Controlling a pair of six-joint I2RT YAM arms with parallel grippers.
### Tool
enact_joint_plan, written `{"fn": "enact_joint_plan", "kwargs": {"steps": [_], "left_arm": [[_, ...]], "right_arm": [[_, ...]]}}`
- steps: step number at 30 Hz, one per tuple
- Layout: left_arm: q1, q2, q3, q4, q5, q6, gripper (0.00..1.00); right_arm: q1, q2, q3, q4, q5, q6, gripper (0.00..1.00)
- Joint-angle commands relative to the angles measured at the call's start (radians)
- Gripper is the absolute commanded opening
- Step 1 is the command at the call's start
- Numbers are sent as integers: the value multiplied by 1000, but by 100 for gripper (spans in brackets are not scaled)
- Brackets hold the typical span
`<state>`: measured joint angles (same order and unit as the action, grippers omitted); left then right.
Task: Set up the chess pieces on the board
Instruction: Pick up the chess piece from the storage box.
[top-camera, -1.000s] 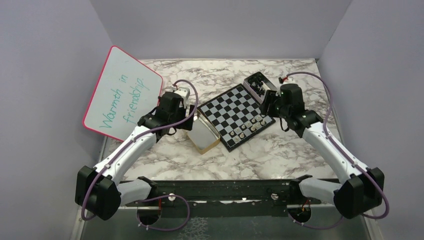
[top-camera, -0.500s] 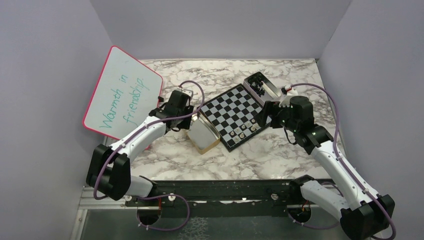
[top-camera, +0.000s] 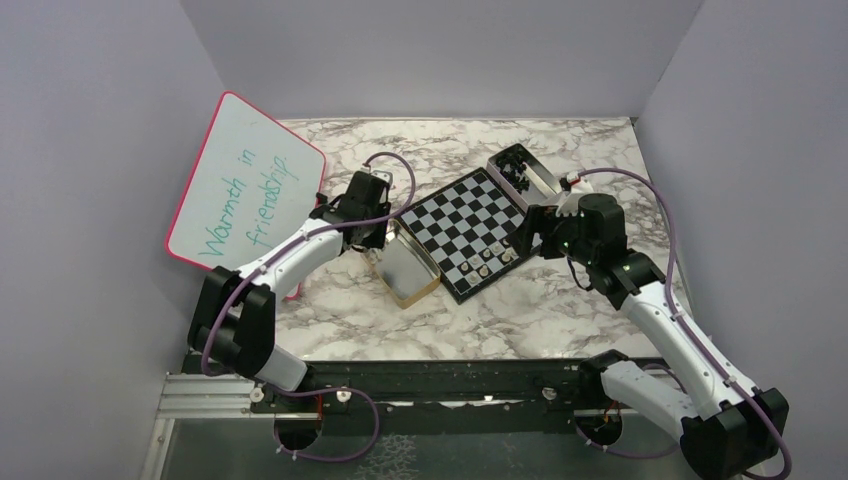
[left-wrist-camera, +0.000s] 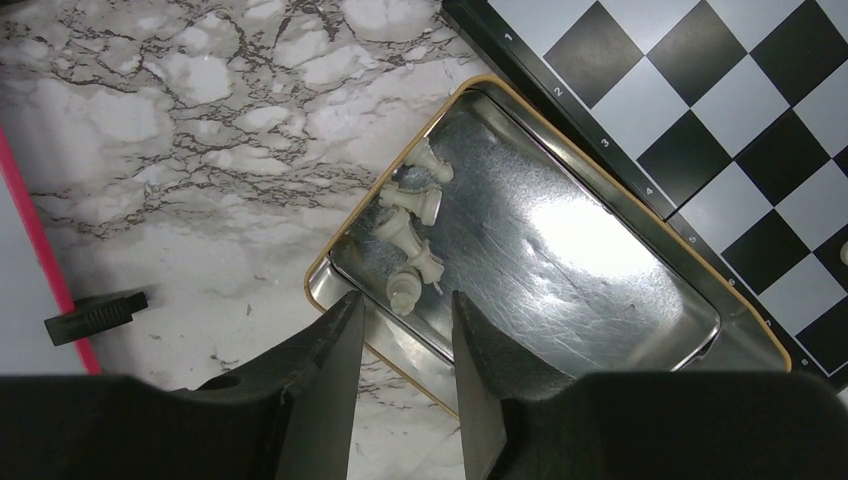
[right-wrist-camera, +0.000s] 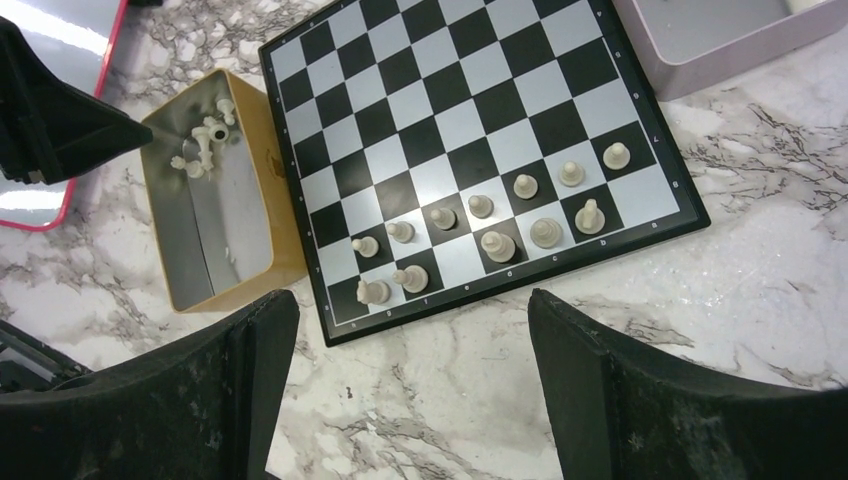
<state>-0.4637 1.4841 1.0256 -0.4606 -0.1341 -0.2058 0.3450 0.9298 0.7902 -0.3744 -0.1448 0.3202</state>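
The board (top-camera: 462, 222) lies tilted mid-table. Several pale chess pieces (right-wrist-camera: 480, 235) stand in its two near rows. More pale pieces (left-wrist-camera: 410, 215) lie loose in one corner of a gold-rimmed metal tin (left-wrist-camera: 600, 260) left of the board (left-wrist-camera: 760, 110). My left gripper (left-wrist-camera: 405, 300) hangs just over that corner, its jaws narrowly apart with nothing between them; one piece lies right below the gap. My right gripper (right-wrist-camera: 410, 300) is wide open and empty, above the marble just off the board's (right-wrist-camera: 470, 150) near edge.
A second tin (top-camera: 520, 168) holding black pieces sits at the board's far right corner. A pink-framed whiteboard (top-camera: 245, 190) leans at the left wall. A small black object (left-wrist-camera: 95, 313) lies by its edge. Grey walls enclose the marble table (top-camera: 560, 310).
My left gripper has swung right over the gold tin's corner and its jaws have narrowed. My right gripper has drawn back from the board's right side and opened wide.
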Motion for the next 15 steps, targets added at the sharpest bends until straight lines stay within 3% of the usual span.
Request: {"fn": "enact_joint_plan", "kwargs": {"steps": [1, 15], "left_arm": [[7, 24, 36, -14, 19, -23, 37], [5, 67, 37, -45, 41, 11, 32]], "right_arm": [[-5, 9, 3, 27, -23, -18, 90], [-4, 4, 1, 26, -26, -16, 90]]}}
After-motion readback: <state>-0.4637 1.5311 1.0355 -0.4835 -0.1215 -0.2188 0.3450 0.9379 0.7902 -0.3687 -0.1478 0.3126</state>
